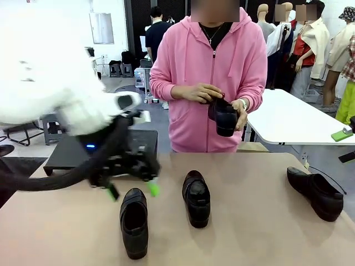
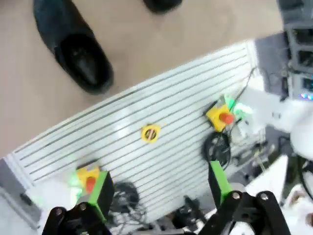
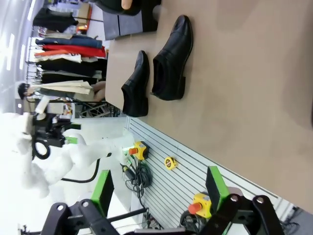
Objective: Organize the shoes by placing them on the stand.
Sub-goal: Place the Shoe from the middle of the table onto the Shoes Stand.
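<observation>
Two green-padded fingers (image 2: pixel 100 192) of the left gripper (image 2: pixel 159 188) stood wide apart and empty, as did those of the right gripper (image 3: pixel 160 188). The blurred left arm (image 1: pixel 50 83) hid much of the matte black stand (image 1: pixel 61 152). Three glossy black, round-toed shoes (image 1: pixel 196 198) lay on the tan table (image 1: pixel 249 238), off the stand. The person's hands (image 1: pixel 199 93) half covered a fourth shoe (image 1: pixel 226 119).

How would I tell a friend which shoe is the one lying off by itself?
Start at the tan table. At its right end lies one black shoe, slanted and alone. The middle shoe and the left shoe sit straight, side by side.
</observation>
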Motion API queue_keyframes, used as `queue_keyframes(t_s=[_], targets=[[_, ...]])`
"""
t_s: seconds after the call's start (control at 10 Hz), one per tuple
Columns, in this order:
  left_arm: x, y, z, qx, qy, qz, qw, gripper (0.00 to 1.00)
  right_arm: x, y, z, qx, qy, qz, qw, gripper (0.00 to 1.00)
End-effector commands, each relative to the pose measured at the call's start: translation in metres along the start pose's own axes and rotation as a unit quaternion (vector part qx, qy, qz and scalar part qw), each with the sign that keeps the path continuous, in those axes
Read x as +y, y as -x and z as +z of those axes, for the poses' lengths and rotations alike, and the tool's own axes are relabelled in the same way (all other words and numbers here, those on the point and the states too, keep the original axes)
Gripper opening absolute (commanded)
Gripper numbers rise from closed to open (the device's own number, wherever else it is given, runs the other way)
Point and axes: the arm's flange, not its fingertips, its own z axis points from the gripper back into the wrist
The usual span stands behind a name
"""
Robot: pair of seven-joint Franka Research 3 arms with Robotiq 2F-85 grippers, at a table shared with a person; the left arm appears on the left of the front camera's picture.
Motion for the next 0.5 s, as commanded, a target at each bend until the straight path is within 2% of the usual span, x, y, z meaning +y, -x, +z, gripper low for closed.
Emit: queue_keyframes(t_s=[0.0, 0.1, 0.2, 0.4], targets=[[-0.021, -0.047, -0.017, -0.022, 0.013, 0.045, 0.999, 1.0, 0.003, 0.001, 0.002, 0.001, -0.001, -0.001, 1.0, 1.0], [-0.018, -0.056, -0.016, -0.035, -0.036, 0.035, 0.998, 1.0, 0.003, 0.001, 0.002, 0.001, -0.001, -0.001, 1.0, 1.0], [-0.014, -0.025, -0.018, -0.004, 0.006, 0.025, 1.0, 1.0, 0.003, 0.001, 0.002, 0.001, -0.001, -0.001, 1.0, 1.0], [-0.014, -0.025, -0.018, -0.004, 0.006, 0.025, 1.0, 1.0, 0.003, 0.001, 0.002, 0.001, -0.001, -0.001, 1.0, 1.0]])
